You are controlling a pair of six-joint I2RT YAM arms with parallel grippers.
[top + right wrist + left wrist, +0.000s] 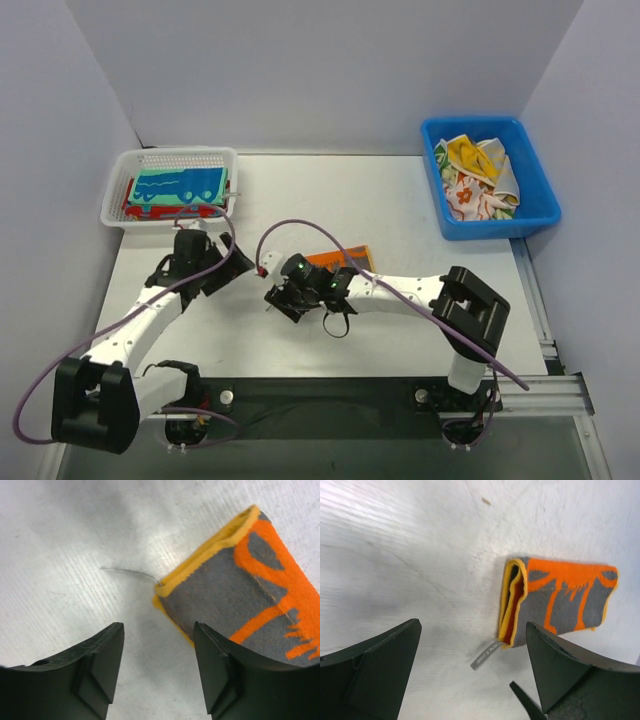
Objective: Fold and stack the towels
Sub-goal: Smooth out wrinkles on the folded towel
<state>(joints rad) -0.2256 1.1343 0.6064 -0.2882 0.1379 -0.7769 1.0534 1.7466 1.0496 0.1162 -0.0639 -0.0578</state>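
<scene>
A folded grey towel with orange lettering and a yellow border lies flat on the white table, partly under my right arm. My left gripper is open to the left of the towel, whose folded yellow edge and small grey label face it. My right gripper is open over bare table, nothing between its fingers, with the towel's corner just beyond its right finger. A teal towel with blue prints rests on a red one in the white mesh basket. More towels lie crumpled in the blue bin.
The mesh basket stands at the back left corner and the blue bin at the back right. In the top view the left gripper and right gripper are close together near the table's middle. Purple cables loop over both arms.
</scene>
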